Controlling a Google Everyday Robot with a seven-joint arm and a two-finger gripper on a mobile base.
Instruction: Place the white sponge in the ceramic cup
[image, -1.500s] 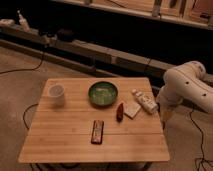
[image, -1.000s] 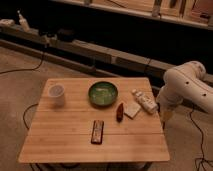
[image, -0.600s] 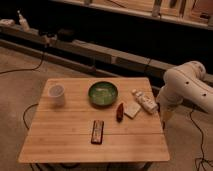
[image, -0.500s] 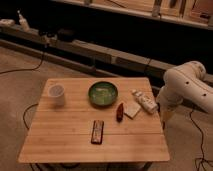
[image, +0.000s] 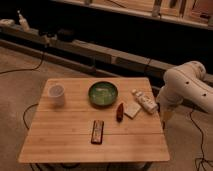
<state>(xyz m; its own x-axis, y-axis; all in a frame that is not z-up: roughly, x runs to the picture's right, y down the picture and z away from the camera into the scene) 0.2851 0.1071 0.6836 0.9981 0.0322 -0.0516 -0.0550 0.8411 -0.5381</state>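
Observation:
The white sponge lies flat on the wooden table, right of centre, between a red object and a longer white bottle. At the table's left end the ceramic cup stands upright and apart from everything else. My white arm curves in from the right, and my gripper hangs pointing down just beyond the table's right edge, a short way right of the sponge. It is open and holds nothing.
A wide green bowl sits mid-table toward the back. A red object and a white bottle with dark markings flank the sponge. A dark rectangular item lies near the front. Cables trail on the floor, with a low ledge behind.

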